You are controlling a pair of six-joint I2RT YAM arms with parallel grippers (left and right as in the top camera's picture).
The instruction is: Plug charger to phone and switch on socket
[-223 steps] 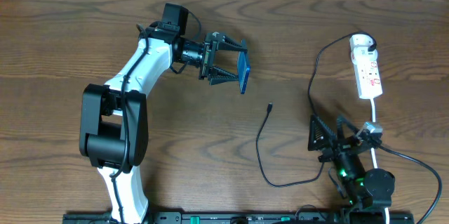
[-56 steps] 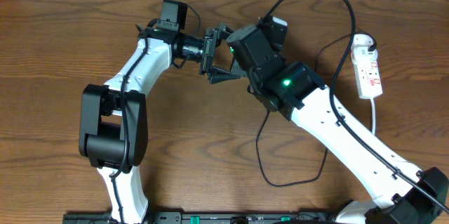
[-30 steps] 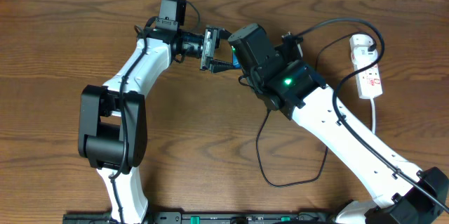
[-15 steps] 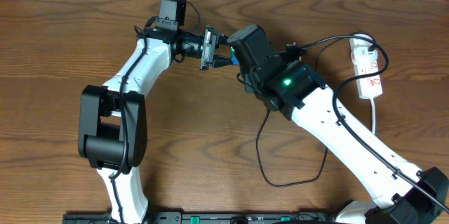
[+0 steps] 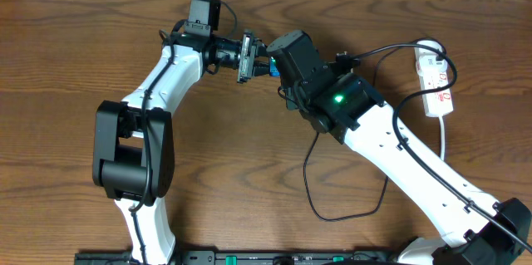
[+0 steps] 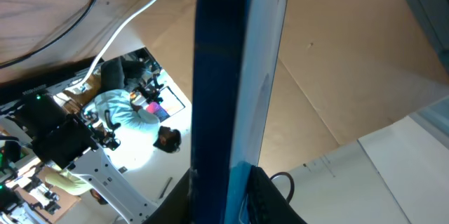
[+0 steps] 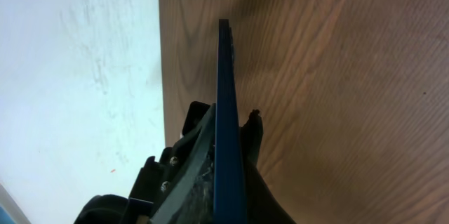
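Note:
The phone [image 5: 268, 67] hangs above the table's far middle, a thin blue slab seen edge-on, pinched from both sides. My left gripper [image 5: 258, 63] reaches in from the left and is shut on the phone [image 6: 231, 76], its dark fingers [image 6: 270, 196] pressed to both faces. From the right, my right gripper [image 5: 273, 69] is also shut on the phone [image 7: 226, 112]. The charger [image 5: 309, 184] loops as a thin black cable on the table under the right arm; its connector tip is hidden. The socket [image 5: 435, 82], white with red marks, lies at the far right.
The socket's thick white cord [image 5: 445, 142] runs toward the front. A black cable [image 5: 399, 46] arcs from the right wrist over toward the socket's far end. The right forearm [image 5: 399, 153] crosses the table's right half, and the left arm's base [image 5: 198, 257] stands at the left.
The left gripper's fingers have closed onto the phone from wide open. The right gripper has moved up and left, toward the left gripper, and closed on the phone.

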